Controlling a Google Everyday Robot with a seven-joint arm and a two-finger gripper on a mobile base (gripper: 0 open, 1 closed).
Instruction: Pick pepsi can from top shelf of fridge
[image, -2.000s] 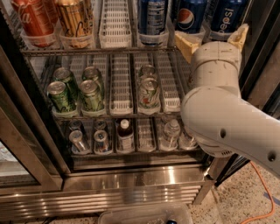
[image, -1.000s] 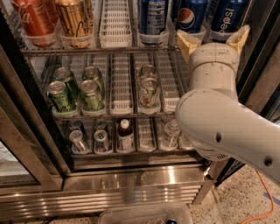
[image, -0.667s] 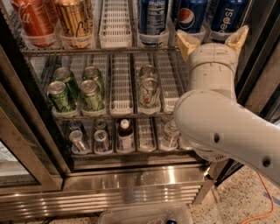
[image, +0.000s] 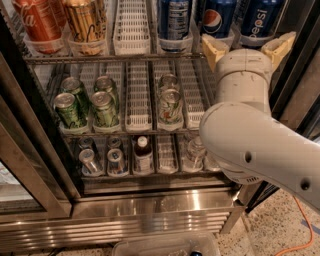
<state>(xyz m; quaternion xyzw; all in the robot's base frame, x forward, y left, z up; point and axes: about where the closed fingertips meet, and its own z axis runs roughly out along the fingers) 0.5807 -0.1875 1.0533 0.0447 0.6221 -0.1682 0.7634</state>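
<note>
Five cans stood at the front of the top shelf (image: 100, 58) of the fridge (image: 150, 220). At the far left was a red cola can (image: 37, 22), with a gold can (image: 86, 20) just beside it, each behind a clear front stop. To their right ran a white slotted divider (image: 131, 25), then a blue can with a white small-print panel (image: 173, 17), then a blue can with the round logo (image: 218, 17).

On the rack below, green cans (image: 70, 107) filled the two left lanes and a pale can (image: 170, 102) stood right of the middle. On the lowest rack, silver cans (image: 90, 160) stood left of a white-capped bottle (image: 142, 152).

The pepsi can (image: 260, 20) stood upright at the right end of the top shelf, just beside the logo can, its white lettering running up its side. The gripper (image: 246, 48) hung in front of that shelf's edge, just below these two cans. Its tan fingers (image: 214, 50) pointed upward and were spread wide. One tip lay before the foot of the logo can and the other by the lower right edge of the pepsi can. It held nothing, and I could not tell whether either tip touched a can. The pale arm (image: 260, 145) covered the right side of the lower racks, and an orange cable (image: 300, 225) lay on the speckled floor.
</note>
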